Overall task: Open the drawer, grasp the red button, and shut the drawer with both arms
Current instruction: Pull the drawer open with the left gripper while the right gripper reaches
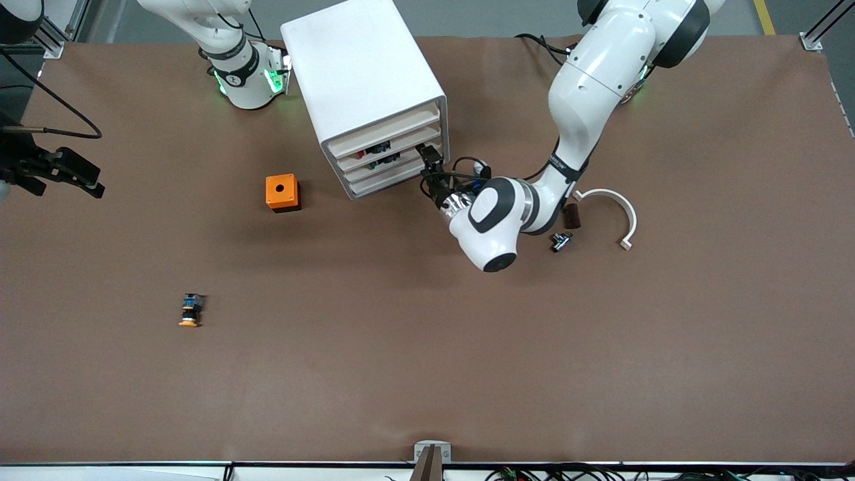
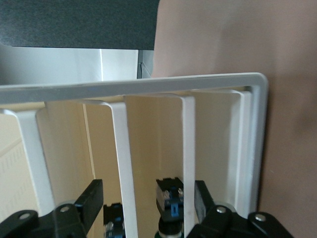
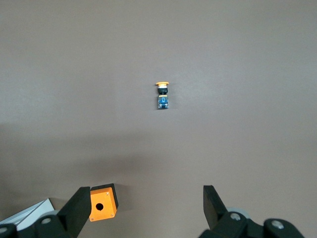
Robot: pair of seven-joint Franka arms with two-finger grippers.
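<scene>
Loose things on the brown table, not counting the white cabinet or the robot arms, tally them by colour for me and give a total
Orange: 2, the orange box and the orange-capped button
White: 1, the curved white piece
Dark brown: 1, the small dark block
Black and silver: 1, the small metal part
Total: 5

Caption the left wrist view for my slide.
Left claw straddles a drawer front in the cabinet.

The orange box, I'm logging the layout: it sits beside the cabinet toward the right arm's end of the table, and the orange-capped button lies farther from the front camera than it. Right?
Not quite. The orange box does sit beside the cabinet toward the right arm's end, but the orange-capped button lies nearer to the front camera than the box, as the front view shows.
</scene>
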